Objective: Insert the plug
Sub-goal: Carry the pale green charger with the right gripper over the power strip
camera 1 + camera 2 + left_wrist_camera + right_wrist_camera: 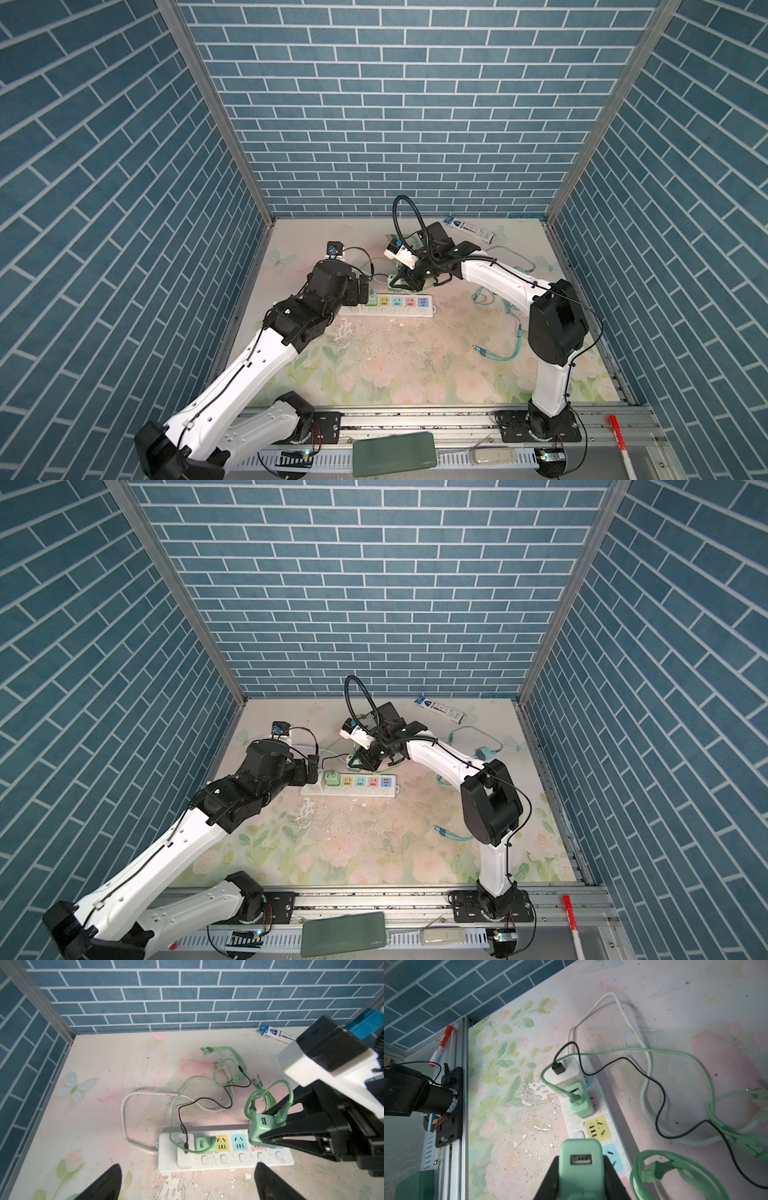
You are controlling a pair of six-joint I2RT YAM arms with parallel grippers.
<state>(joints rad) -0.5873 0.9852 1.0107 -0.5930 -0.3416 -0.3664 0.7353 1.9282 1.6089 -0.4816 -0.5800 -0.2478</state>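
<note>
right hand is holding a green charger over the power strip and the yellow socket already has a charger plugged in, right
Not quite. The yellow socket is empty; the plugged-in green charger sits in the socket beside it, as the left wrist view shows. The right hand does hold the other green charger over the power strip.

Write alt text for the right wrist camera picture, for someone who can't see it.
The right gripper is shut on a mint-green USB charger plug, held beside the empty yellow socket of a white power strip. Farther along, a second green charger is already plugged in, with a green cable trailing away.
</note>
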